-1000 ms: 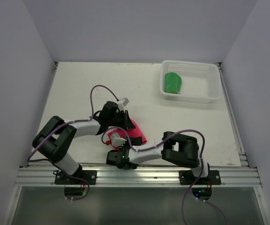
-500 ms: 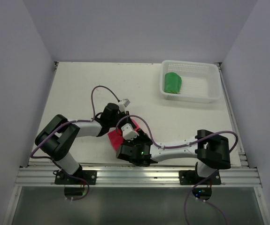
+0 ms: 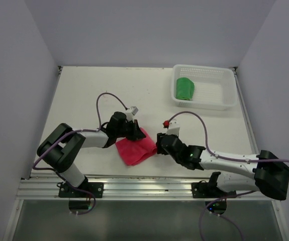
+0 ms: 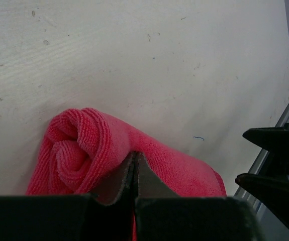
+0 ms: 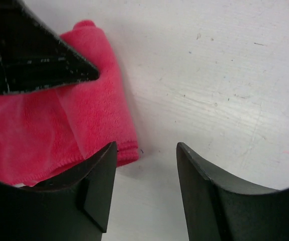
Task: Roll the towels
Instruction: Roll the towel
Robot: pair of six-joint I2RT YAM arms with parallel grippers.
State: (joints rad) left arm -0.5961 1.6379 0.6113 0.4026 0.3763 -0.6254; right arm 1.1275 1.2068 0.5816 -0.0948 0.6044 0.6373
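At the left, the left gripper [image 3: 130, 131] lies low on the table [image 3: 84, 95], jaws pressed together, and in its wrist view the tips seem to pinch the top layer of the pink-red towel [image 3: 136, 150]. That towel sits near the front edge, about midway between the two arms. It is loosely rolled: a spiral end shows at its far left, while the near part looks flatter and less tightly wound

Just right of it, the right gripper [image 3: 160, 144] is low over the table with its jaws spread wide and nothing between them. Its left finger [image 5: 98, 186] is at the towel's near right corner, touching or almost touching it; which, I cannot tell

Far right, the green towel [image 3: 185, 89] rests in the left end of the white mesh basket [image 3: 209, 104], bunched or rolled up, well apart from both grippers

The pink-red cloth looks like light, limp terry that will sag, unwind and slide on the smooth top if let go. It is not fragile, so a firm pinch is safe. I would grip it at the outer free edge or across the roll's full thickness, because a pinch on one layer would probably peel the roll open
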